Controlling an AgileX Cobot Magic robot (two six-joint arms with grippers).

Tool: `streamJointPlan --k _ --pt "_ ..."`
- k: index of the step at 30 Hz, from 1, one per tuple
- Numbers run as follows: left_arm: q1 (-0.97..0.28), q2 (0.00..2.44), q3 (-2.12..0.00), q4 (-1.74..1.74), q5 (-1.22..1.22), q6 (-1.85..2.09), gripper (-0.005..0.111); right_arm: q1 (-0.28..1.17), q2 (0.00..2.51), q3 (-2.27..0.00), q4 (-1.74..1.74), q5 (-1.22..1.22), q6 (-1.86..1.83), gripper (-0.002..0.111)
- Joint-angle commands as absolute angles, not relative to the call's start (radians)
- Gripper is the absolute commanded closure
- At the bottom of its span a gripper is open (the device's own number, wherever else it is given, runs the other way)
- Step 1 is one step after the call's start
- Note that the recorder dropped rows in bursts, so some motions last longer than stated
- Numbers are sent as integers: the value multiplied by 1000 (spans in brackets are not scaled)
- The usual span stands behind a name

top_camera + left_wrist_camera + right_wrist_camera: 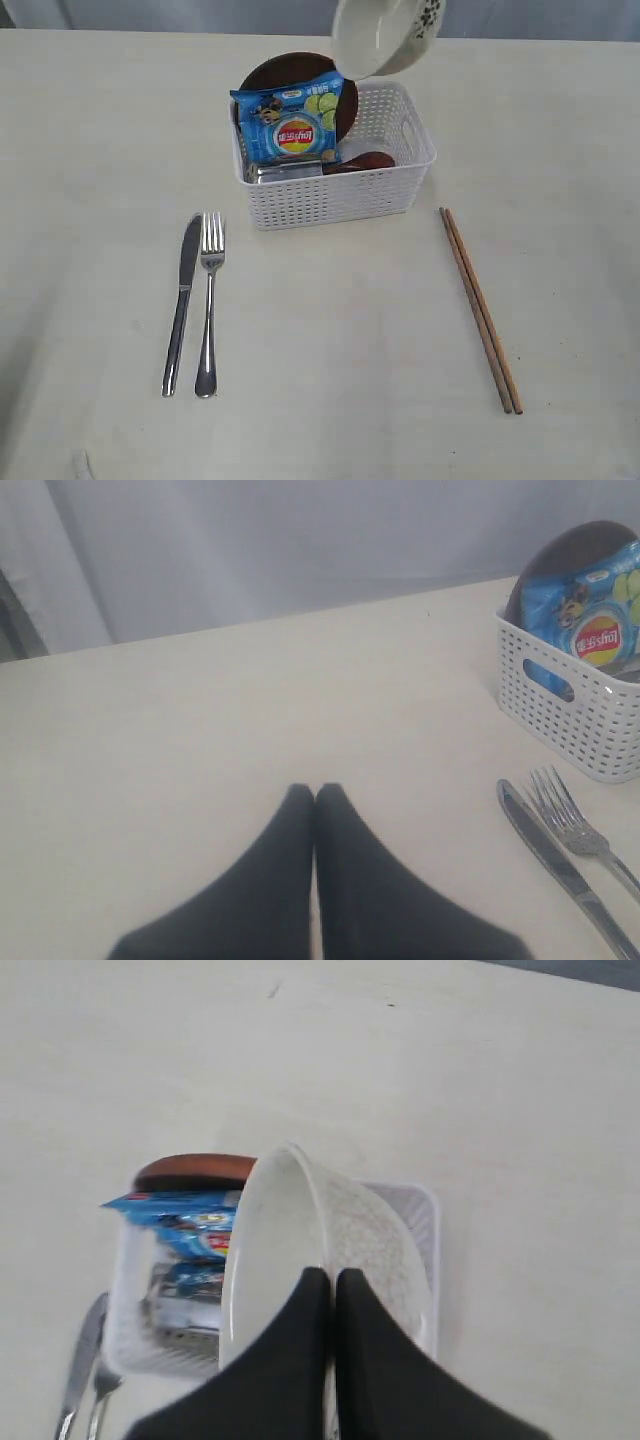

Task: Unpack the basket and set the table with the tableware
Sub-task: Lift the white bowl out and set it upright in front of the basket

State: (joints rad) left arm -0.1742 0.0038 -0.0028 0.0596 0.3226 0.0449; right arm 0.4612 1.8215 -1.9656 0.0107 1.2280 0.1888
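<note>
My right gripper [328,1275] is shut on the rim of the off-white bowl [270,1250], one finger inside and one outside. The bowl [385,35] hangs tilted high above the white basket [330,200]. A dark brown plate [290,68], a clear glass mug [285,170] and a reddish-brown wooden spoon [365,162] are in the basket. The knife [183,300] and fork [209,300] lie side by side on the table [330,340] at front left, the chopstick pair [480,310] at front right. My left gripper [315,792] is shut and empty above bare table, apart from the knife [550,855].
A blue crisp bag [290,125] leans upright against the plate in the basket's left half. The basket's right half [395,120] holds only the spoon. Between fork and chopsticks the table is bare.
</note>
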Motion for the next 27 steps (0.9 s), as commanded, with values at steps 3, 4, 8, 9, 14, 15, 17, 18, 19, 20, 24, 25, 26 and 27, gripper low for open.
streamJointPlan --k 3,4,8,9,14,15,17,18,19,20,24,25,26,27 --pt "-172 0 0 51 322 44 107 509 1718 -1819 82 1221 160 109" --pt "-172 0 0 51 322 44 107 526 1700 -1778 84 1221 157 109" --pt "-172 0 0 51 322 44 107 599 1642 -1624 98 1221 148 109" --pt "-172 0 0 51 322 44 107 617 1634 -1587 109 1221 148 109" --pt "-172 0 0 51 322 44 107 700 1607 -1460 183 1193 140 109" --pt "-172 0 0 51 322 44 107 711 1607 -1446 190 1187 140 109" --pt "-172 0 0 51 322 44 107 733 1607 -1412 197 1178 140 109" --pt "-172 0 0 51 322 44 107 742 1607 -1393 202 1170 140 109" --pt "-172 0 0 51 322 44 107 747 1607 -1372 210 1158 140 109" --pt "-172 0 0 51 322 44 107 749 1607 -1350 225 1140 140 109" --pt "-172 0 0 51 322 44 107 749 1609 -1269 310 1030 109 109" --pt "-172 0 0 51 322 44 107 749 1609 -1253 320 993 107 109" --pt "-172 0 0 51 322 44 107 749 1611 -1234 333 961 103 109" --pt "-172 0 0 51 322 44 107 749 1612 -1217 342 938 100 109"
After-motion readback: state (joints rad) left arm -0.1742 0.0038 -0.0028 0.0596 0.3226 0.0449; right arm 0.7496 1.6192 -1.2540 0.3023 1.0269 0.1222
